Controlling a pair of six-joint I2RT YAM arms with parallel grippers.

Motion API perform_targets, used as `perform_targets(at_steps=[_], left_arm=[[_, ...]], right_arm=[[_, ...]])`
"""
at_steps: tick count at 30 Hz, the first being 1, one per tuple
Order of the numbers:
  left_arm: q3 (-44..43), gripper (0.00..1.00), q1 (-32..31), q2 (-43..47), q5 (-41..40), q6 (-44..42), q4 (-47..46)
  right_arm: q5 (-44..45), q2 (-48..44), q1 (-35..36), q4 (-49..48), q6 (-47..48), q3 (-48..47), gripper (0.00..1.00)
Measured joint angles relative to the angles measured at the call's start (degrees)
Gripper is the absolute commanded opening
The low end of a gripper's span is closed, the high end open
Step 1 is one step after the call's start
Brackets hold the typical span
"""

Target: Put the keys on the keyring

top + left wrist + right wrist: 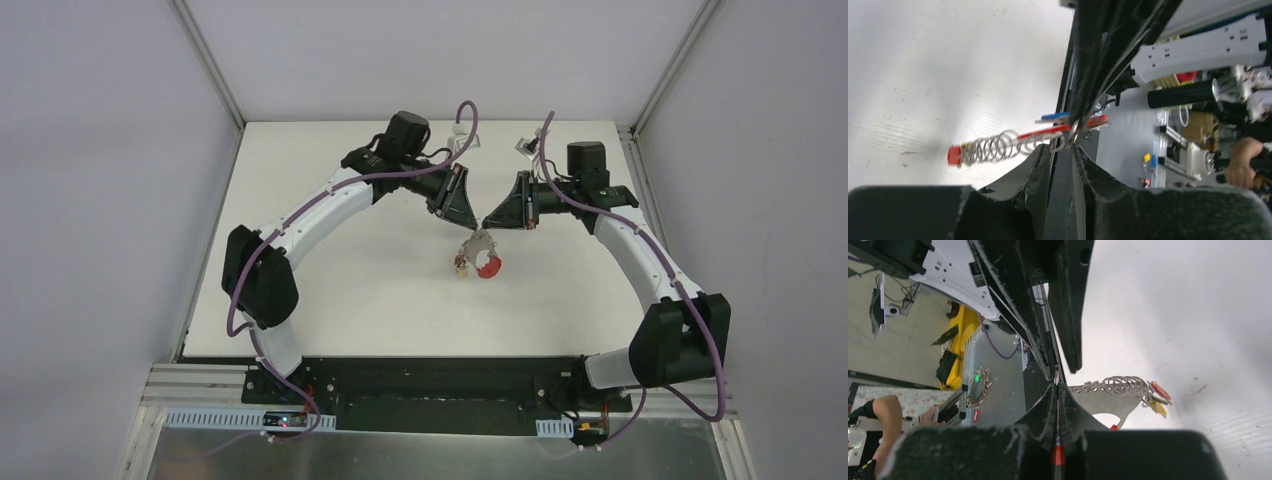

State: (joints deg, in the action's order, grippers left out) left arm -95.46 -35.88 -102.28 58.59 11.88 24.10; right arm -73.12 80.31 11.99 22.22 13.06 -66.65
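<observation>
The keyring point(482, 248) hangs above the table's middle between both grippers, its red arc point(490, 265) lowest. In the right wrist view its grey plate point(1103, 401) carries a coil of wire rings point(1123, 385) with the keys, a red head point(1160, 390) and a yellow one point(1158, 407). My right gripper point(1057, 384) is shut on the keyring's thin metal edge. My left gripper point(1064, 147) meets it from the other side, jaws a narrow gap apart, with a small wire ring point(1060, 145) at the tips. Past them run the red bar point(1048, 132), a blue key point(1055, 116) and a red head point(953, 155).
Two small white and silver parts are mounted on my grippers. White walls close in the table on both sides. My left arm point(300, 215) and right arm point(640, 250) arch in from the near corners.
</observation>
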Motion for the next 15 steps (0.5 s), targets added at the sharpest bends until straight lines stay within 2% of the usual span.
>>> perform_targets(at_steps=[8, 15], left_arm=[[10.6, 0.33, 5.4, 0.9, 1.5, 18.5, -21.5], [14.3, 0.32, 5.5, 1.0, 3.0, 33.3, -39.7]], right_arm=[[-0.1, 0.0, -2.2, -10.8, -11.0, 1.9, 0.0], [0.0, 0.0, -2.6, -16.9, -17.8, 3.2, 0.0]])
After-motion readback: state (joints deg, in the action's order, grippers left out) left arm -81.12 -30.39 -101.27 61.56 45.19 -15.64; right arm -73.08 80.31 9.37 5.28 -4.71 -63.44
